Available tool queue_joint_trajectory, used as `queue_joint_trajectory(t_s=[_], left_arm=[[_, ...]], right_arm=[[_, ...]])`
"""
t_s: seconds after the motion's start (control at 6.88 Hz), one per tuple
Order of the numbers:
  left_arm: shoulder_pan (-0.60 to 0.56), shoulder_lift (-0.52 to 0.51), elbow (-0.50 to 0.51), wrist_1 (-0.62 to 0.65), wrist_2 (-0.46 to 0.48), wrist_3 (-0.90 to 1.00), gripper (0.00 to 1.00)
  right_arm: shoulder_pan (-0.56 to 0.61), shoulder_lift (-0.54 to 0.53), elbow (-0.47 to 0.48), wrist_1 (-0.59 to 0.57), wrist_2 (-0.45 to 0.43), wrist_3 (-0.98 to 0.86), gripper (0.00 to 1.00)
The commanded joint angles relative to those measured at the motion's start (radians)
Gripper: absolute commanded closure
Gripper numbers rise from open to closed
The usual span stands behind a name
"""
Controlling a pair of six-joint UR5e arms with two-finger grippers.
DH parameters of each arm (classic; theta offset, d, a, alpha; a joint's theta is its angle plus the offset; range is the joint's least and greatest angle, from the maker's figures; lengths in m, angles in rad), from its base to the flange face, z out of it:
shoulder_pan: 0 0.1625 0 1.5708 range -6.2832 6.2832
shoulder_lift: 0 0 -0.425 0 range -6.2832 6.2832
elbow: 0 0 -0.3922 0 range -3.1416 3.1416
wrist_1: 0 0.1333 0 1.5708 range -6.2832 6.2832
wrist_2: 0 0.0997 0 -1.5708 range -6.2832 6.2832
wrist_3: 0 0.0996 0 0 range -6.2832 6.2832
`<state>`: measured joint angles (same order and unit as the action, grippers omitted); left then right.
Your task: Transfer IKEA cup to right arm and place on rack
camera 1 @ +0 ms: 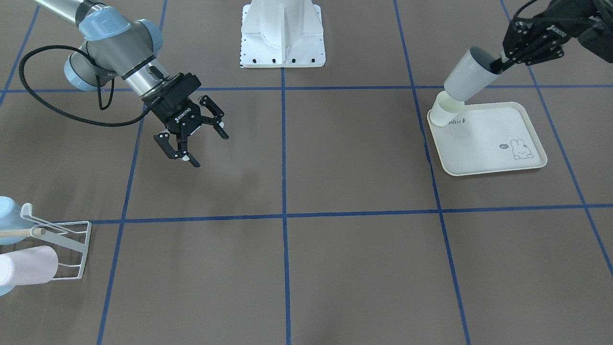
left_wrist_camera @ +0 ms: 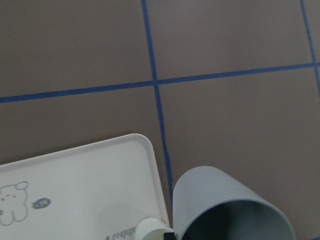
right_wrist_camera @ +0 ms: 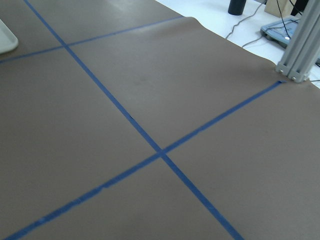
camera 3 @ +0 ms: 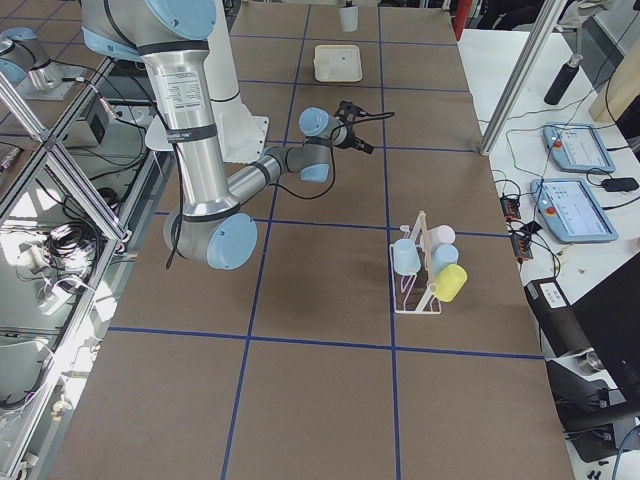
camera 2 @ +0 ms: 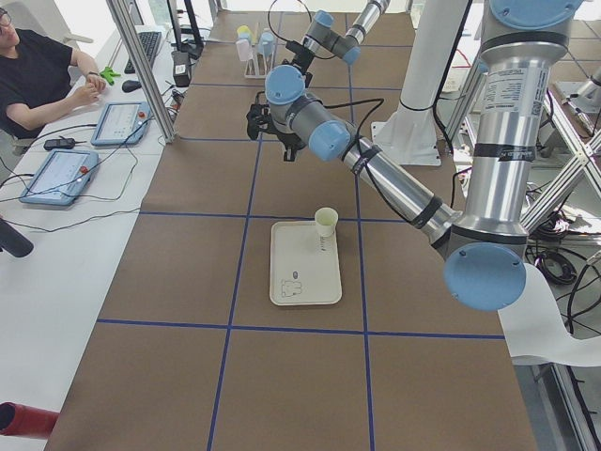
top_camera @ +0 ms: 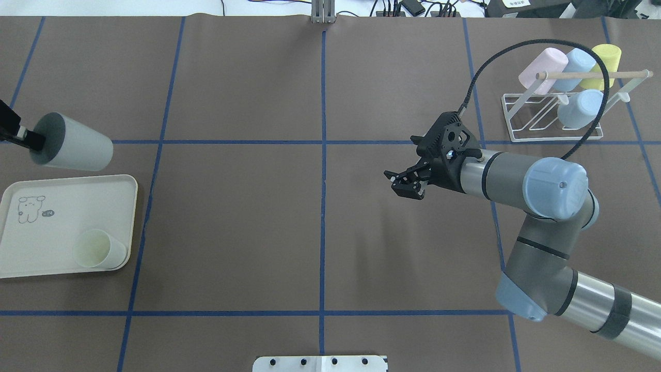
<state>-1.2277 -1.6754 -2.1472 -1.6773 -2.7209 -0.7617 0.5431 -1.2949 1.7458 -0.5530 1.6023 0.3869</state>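
Note:
The IKEA cup [camera 1: 467,75] is grey-blue and hangs tilted in the air over the far corner of the cream tray [camera 1: 498,143]. My left gripper [camera 1: 502,64] is shut on its rim, one finger inside the mouth. From overhead the cup [top_camera: 75,143] is at the far left, and its open mouth [left_wrist_camera: 232,212] fills the bottom of the left wrist view. My right gripper [camera 1: 211,151] hovers open and holds nothing, near the table's middle [top_camera: 398,185]. The white wire rack [top_camera: 552,121] with its wooden rod stands at the far right [camera 1: 72,249].
A pale yellow cup [top_camera: 98,249] stands on the rabbit-print tray [top_camera: 46,227]. Pink, yellow and blue cups [top_camera: 573,64] hang on the rack. The right arm's black cable [top_camera: 480,77] loops in front of the rack. The white robot base [camera 1: 282,33] sits at the middle of the table's edge.

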Motion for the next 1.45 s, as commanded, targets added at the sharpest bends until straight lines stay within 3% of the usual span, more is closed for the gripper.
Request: queue_joint_trajectory(t_s=[0.0, 0.15, 0.44, 0.73, 1.16, 1.31], left_arm=[[0.002, -0.055, 0.062, -0.137, -0.131, -0.080, 1.00], [0.014, -0.078, 0.072, -0.203, -0.100, -0.150, 1.00], [0.217, -0.201, 0.125, -0.303, 0.126, -0.432, 1.00], [0.305, -0.379, 0.306, -0.424, 0.135, -0.685, 1.00], [0.318, -0.415, 0.418, -0.643, 0.133, -0.806, 1.00], [0.365, -0.421, 0.432, -0.683, 0.133, -0.806, 1.00]], right_arm=[[-0.066, 0.032, -0.031, 0.170, -0.001, 0.018, 0.04], [-0.093, 0.063, -0.092, 0.267, 0.001, 0.017, 0.04], [-0.120, 0.109, -0.150, 0.347, 0.001, 0.000, 0.04], [-0.146, 0.134, -0.154, 0.413, -0.013, -0.008, 0.04], [-0.160, 0.132, -0.225, 0.612, -0.039, -0.034, 0.08], [-0.160, 0.132, -0.232, 0.628, -0.039, -0.040, 0.08]])
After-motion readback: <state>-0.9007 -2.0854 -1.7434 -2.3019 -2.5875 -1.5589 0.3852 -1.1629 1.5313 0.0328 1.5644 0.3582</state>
